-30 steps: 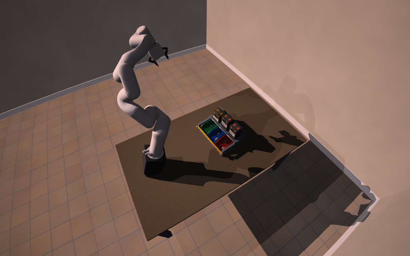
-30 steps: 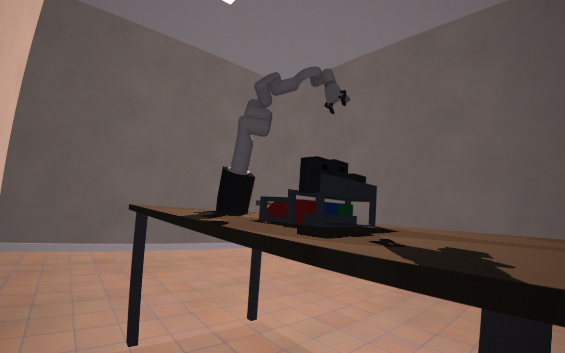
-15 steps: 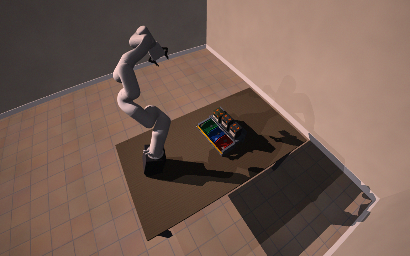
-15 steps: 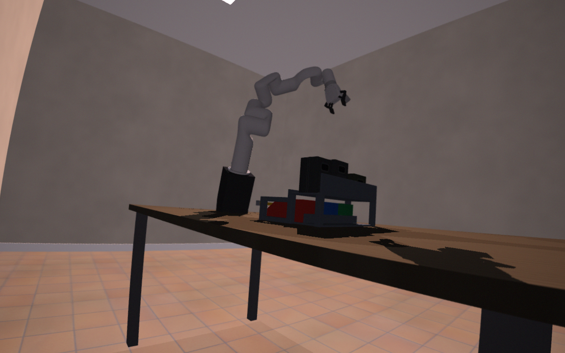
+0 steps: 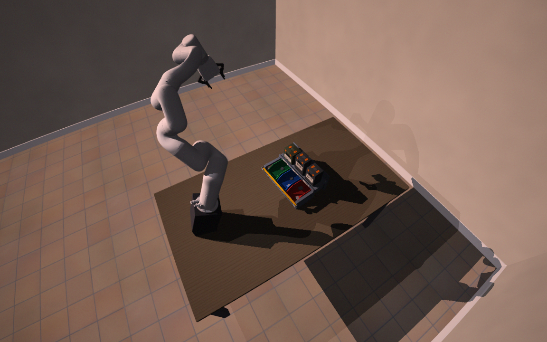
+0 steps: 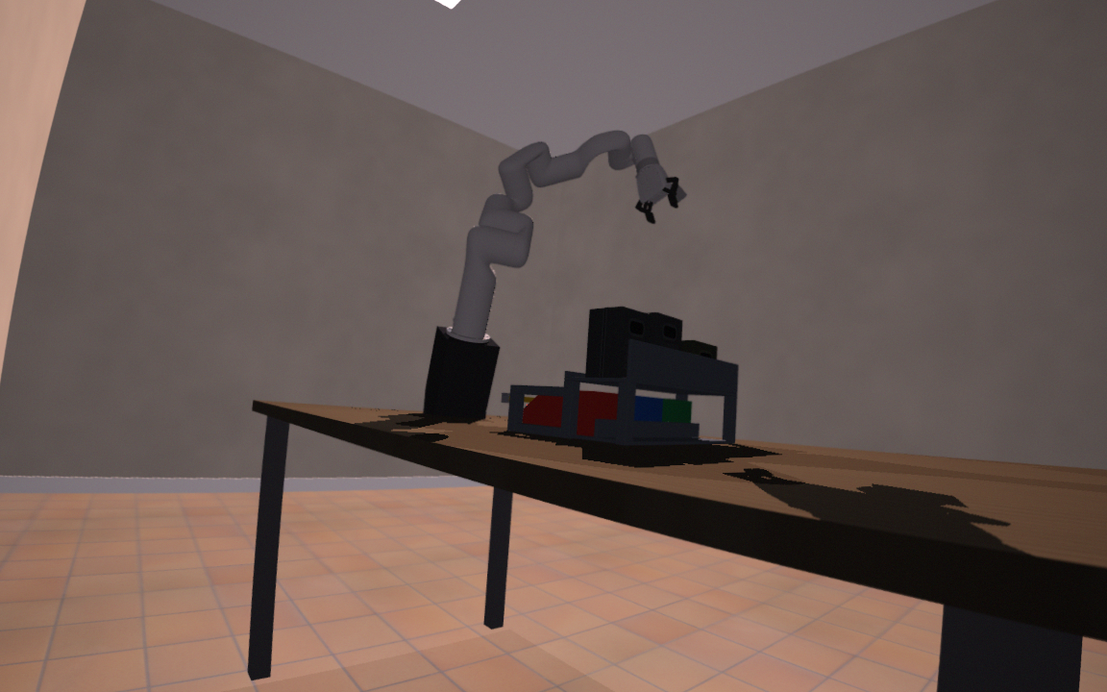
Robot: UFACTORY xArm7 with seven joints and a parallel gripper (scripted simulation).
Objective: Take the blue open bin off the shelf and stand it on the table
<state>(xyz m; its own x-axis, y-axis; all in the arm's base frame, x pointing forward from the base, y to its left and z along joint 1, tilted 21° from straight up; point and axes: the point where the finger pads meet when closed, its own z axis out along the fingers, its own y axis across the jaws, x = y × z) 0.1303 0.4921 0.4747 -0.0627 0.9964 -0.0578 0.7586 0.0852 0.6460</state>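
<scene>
the gripper (image 5: 212, 76) hangs high in the air with its dark fingers (image 5: 221, 68) spread wide and nothing between them. in the exterior view the gripper (image 6: 659, 202) is well above the shelf (image 6: 717, 365), tips angled down, touching nothing. behind it the pale arm (image 5: 169, 127) bends in several folds down to a black pedestal (image 5: 205, 225) standing on the table (image 5: 241, 255) near one short edge.

the shelf (image 5: 296, 205) sits on the table well apart from the pedestal, toward the wall side. its lower level holds three open bins in a row: green bin (image 5: 278, 168), blue bin (image 5: 290, 180) in the middle, red bin (image 5: 301, 192). the blue bin touches or nearly touches its neighbours on both sides; all three face out toward the arm's side of the table, behind a yellow strip (image 5: 276, 187) along the shelf's front edge. something small and dark lies inside each bin, too small to make out. from the exterior view the red bin (image 6: 545, 410), blue bin (image 6: 647, 408) and green bin (image 6: 676, 410) show as coloured blocks between the shelf's posts, and they look level.

on the shelf's upper level stand three dark boxes (image 5: 303, 161) with orange marks on top, in a row behind the bins. in the exterior view the boxes (image 6: 618, 339) read as plain black.

the table (image 6: 799, 507) has dark legs and a wood-grain top, crossed by long shadows of the arm and shelf. around it is a tiled floor (image 5: 54, 212).
</scene>
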